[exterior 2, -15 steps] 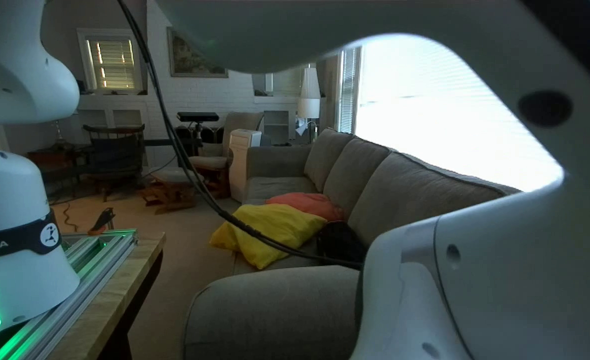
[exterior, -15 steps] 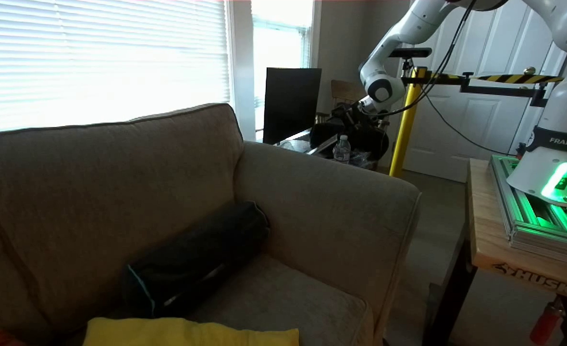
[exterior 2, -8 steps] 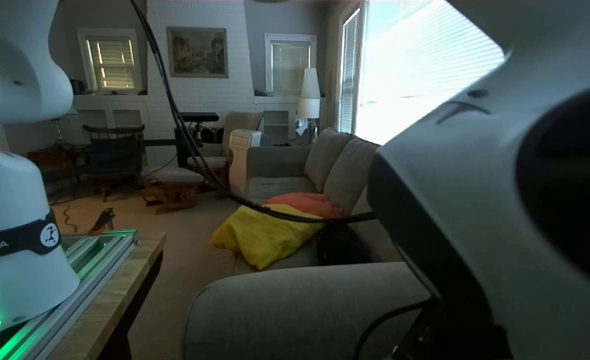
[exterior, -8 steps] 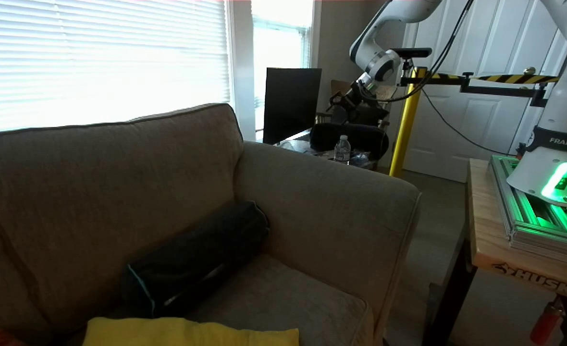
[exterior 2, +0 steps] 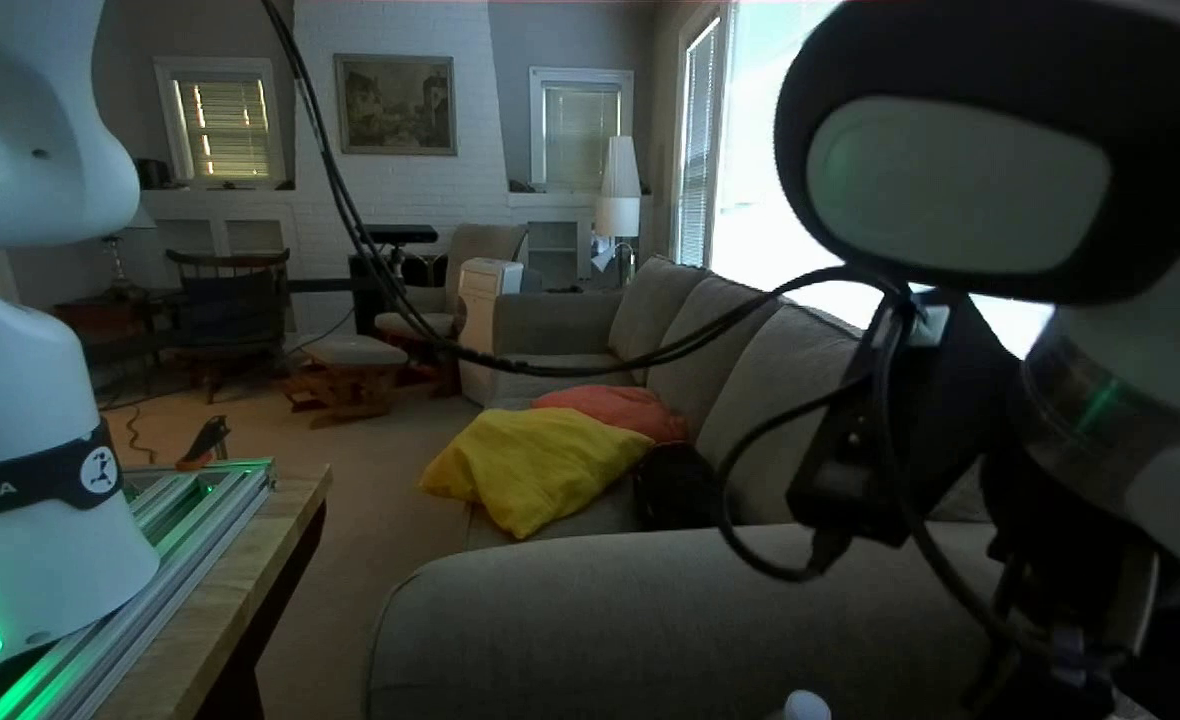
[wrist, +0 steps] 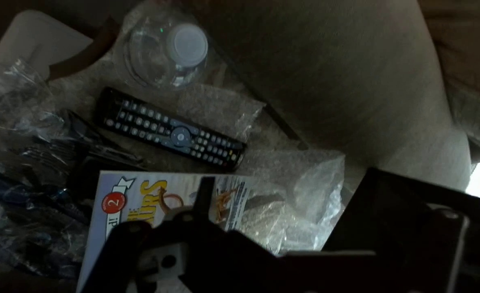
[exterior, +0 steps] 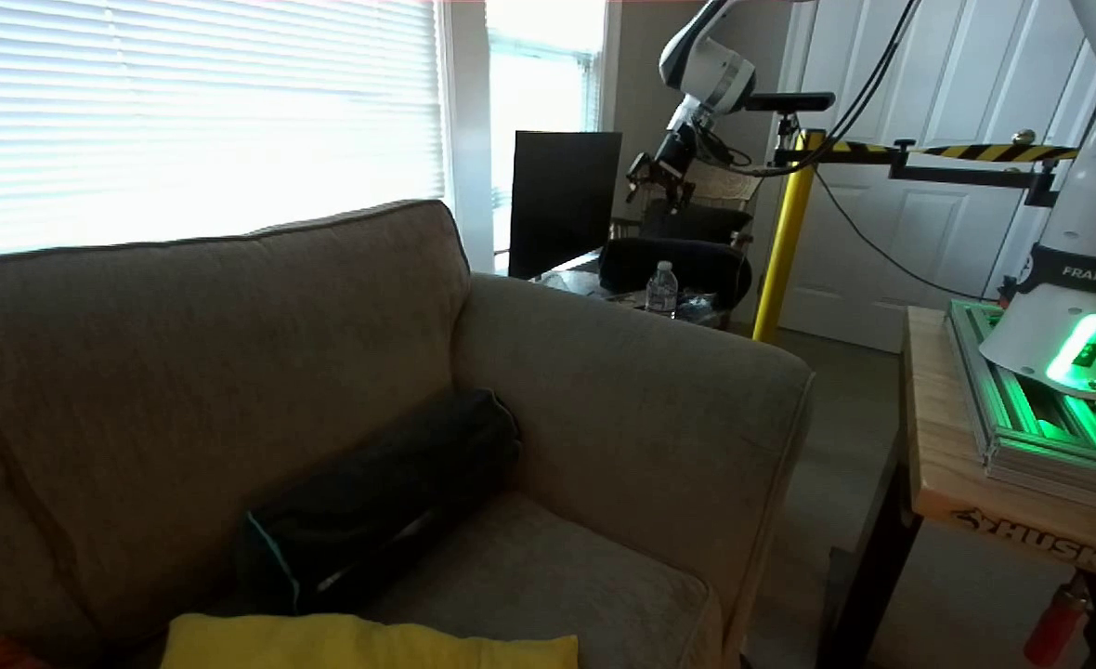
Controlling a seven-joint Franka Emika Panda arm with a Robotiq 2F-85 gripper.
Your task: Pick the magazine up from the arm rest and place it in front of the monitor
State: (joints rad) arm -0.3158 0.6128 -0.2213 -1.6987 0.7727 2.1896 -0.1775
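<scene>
The magazine (wrist: pixel 150 199), pale with yellow and orange print, lies flat on a cluttered table at the lower left of the wrist view. Dark gripper parts cover its lower half. I cannot pick it out in the exterior views. The black monitor (exterior: pixel 562 204) stands upright at the back of the table. The arm rest (exterior: pixel 641 358) bears nothing visible; it also shows in an exterior view (exterior 2: pixel 670 610) and in the wrist view (wrist: pixel 345 89). My gripper (exterior: pixel 655 199) is open and empty in the air, right of the monitor, above the table and apart from the magazine.
A clear bottle (wrist: pixel 154 53) stands on the table, also in an exterior view (exterior: pixel 661 290). A black remote (wrist: pixel 171 130) lies above the magazine. Clear plastic wrap (wrist: pixel 297 191) spreads beside it. A yellow post (exterior: pixel 783 251) stands behind. A dark shape fills the wrist view's right.
My gripper has risen from the table and tilted, with its fingers now spread near the monitor's right side. A pale edge beside the gripper a second ago no longer shows there.
</scene>
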